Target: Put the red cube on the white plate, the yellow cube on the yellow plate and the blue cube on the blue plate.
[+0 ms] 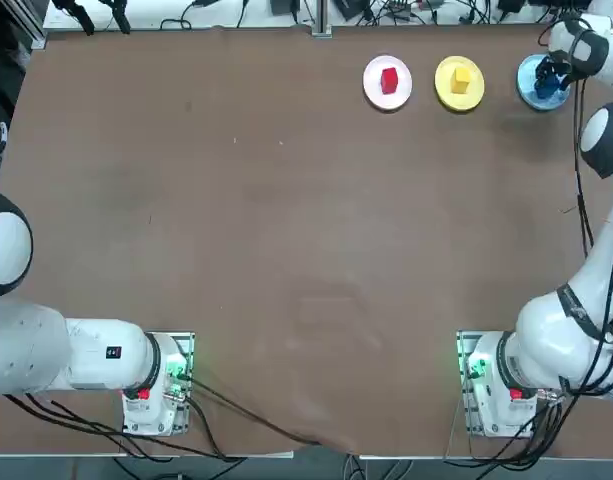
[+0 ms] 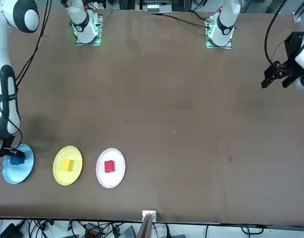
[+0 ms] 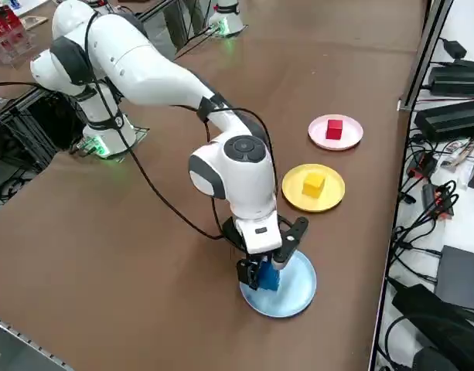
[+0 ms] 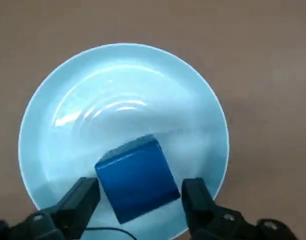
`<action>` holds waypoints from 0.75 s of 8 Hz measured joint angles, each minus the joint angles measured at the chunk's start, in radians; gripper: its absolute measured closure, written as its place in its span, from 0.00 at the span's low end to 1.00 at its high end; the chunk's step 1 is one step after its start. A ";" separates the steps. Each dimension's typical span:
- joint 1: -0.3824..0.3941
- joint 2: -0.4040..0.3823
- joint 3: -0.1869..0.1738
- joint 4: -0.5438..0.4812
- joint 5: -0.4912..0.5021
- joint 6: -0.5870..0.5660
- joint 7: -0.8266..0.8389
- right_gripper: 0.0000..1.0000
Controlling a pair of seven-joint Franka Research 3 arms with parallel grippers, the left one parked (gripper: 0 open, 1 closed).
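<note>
Right gripper: the black two-finger right gripper (image 4: 139, 200) hangs low over the small round light blue plate (image 4: 58, 100), at the far right corner of the brown tabletop (image 1: 286, 250) seen from the robot.
Fingers: the fingers (image 4: 80, 200) stand apart, one on each side of the small solid deep blue cube (image 4: 137, 177); a thin gap shows between each pad and the cube's faces, so they are not clamped on it.
Blue cube: it rests on the light blue plate, off the plate's centre and turned a little askew to the line between the fingers. In the right side view the blue cube (image 3: 268, 277) shows between the fingertips of the right gripper (image 3: 271, 267), on the blue plate (image 3: 298, 292).
Yellow cube: the small solid yellow cube (image 1: 460, 78) sits near the middle of the small round flat yellow plate (image 1: 474, 98), the middle plate of the row.
Red cube: the small solid red cube (image 1: 389, 81) sits near the middle of the small round flat white plate (image 1: 372, 92), the plate farthest from the right gripper (image 1: 552, 78).
Plates: the three lie in a row along the far edge of the tabletop, near each other but not touching; the order towards the robot's right is white, yellow, blue.
Front view: the blue plate (image 2: 23, 173) lies at that picture's left, with the blue cube (image 2: 16, 159) on it.
</note>
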 joint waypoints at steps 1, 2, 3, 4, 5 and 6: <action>-0.001 -0.009 0.000 0.014 0.014 -0.037 0.000 0.00; 0.001 -0.030 0.003 0.031 0.017 -0.101 0.000 0.00; 0.007 -0.067 0.008 0.045 0.018 -0.165 -0.001 0.00; 0.020 -0.121 0.012 0.057 0.019 -0.239 -0.001 0.00; 0.039 -0.184 0.019 0.065 0.020 -0.315 -0.005 0.00; 0.074 -0.253 0.028 0.067 0.021 -0.387 -0.008 0.00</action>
